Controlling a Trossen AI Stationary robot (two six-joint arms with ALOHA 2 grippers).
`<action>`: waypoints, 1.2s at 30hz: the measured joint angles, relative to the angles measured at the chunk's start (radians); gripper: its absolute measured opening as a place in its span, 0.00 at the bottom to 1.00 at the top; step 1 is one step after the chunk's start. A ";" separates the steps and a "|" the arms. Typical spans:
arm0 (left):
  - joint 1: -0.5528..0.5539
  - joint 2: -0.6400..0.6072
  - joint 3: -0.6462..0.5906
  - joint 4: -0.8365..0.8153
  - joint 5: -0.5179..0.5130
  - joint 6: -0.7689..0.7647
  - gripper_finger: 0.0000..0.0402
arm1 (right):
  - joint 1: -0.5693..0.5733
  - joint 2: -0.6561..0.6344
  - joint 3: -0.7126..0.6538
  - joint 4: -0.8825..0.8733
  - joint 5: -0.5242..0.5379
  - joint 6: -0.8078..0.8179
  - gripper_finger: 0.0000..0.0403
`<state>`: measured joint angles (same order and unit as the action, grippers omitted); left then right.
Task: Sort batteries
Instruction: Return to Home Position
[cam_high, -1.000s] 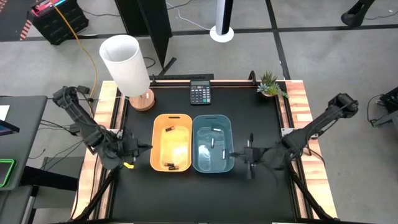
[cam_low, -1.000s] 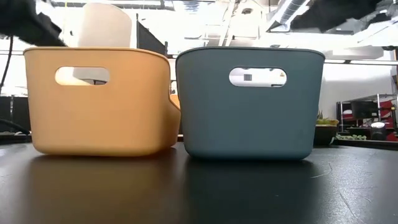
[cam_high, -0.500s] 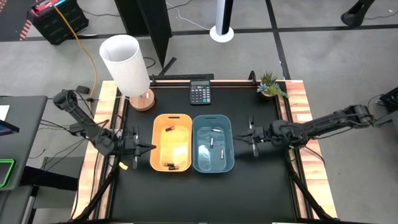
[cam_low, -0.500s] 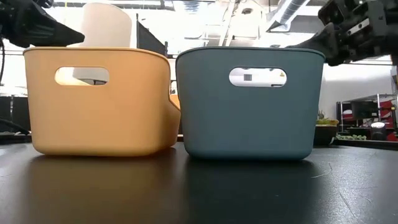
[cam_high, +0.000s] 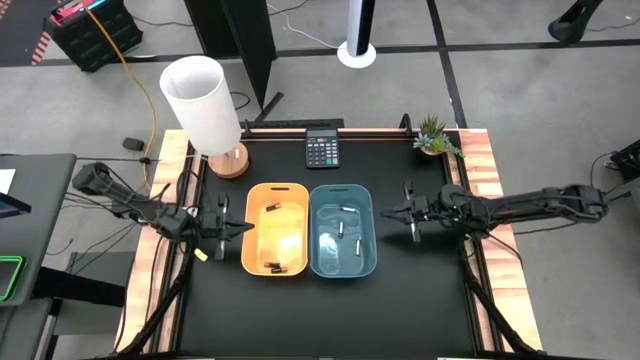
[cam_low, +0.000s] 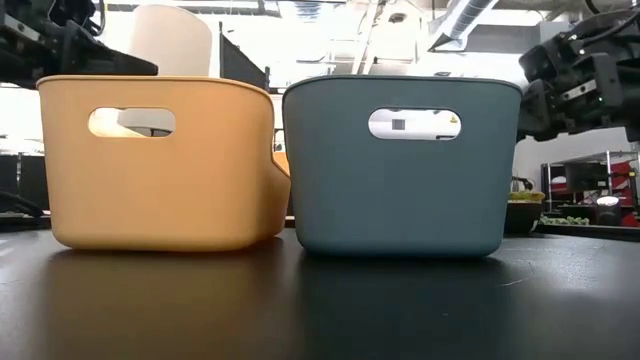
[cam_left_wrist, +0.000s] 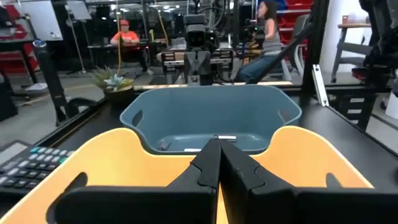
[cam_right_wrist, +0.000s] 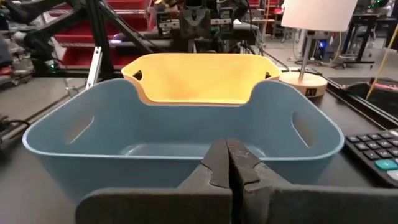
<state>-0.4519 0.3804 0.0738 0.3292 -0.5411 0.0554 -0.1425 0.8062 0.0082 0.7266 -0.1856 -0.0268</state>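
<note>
A yellow bin and a blue bin stand side by side mid-table. Dark batteries lie on the yellow bin's floor, and white batteries lie on the blue bin's floor, where the left wrist view also shows one battery. My left gripper is shut and empty. It hovers level just left of the yellow bin's rim and points at it. My right gripper, also shut and empty, hovers right of the blue bin's wall and points at that.
At the far edge are a black calculator, a white-shaded lamp on the left and a small plant on the right. Bare black table lies between the bins and the near edge. People sit in the room beyond the table.
My right gripper has swung from beside the blue bin's near right corner toward the far edge, and the arm has stretched out flatter. It now points at the bin's right wall. My left gripper has moved right and slightly toward the far edge, closer to the yellow bin.
</note>
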 joint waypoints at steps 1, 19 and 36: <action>0.012 -0.009 0.000 -0.009 0.014 0.006 0.00 | -0.005 -0.013 0.000 -0.016 0.000 0.000 0.00; 0.044 -0.376 0.007 -0.403 0.024 -0.002 0.00 | -0.038 -0.413 -0.001 -0.430 -0.001 -0.026 0.00; 0.046 -0.377 0.006 -0.424 0.114 0.052 0.00 | -0.116 -0.804 -0.003 -0.673 0.000 -0.042 0.00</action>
<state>-0.4062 0.0036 0.0803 -0.0951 -0.4272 0.1077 -0.2582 0.0018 0.0057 0.0533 -0.1856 -0.0692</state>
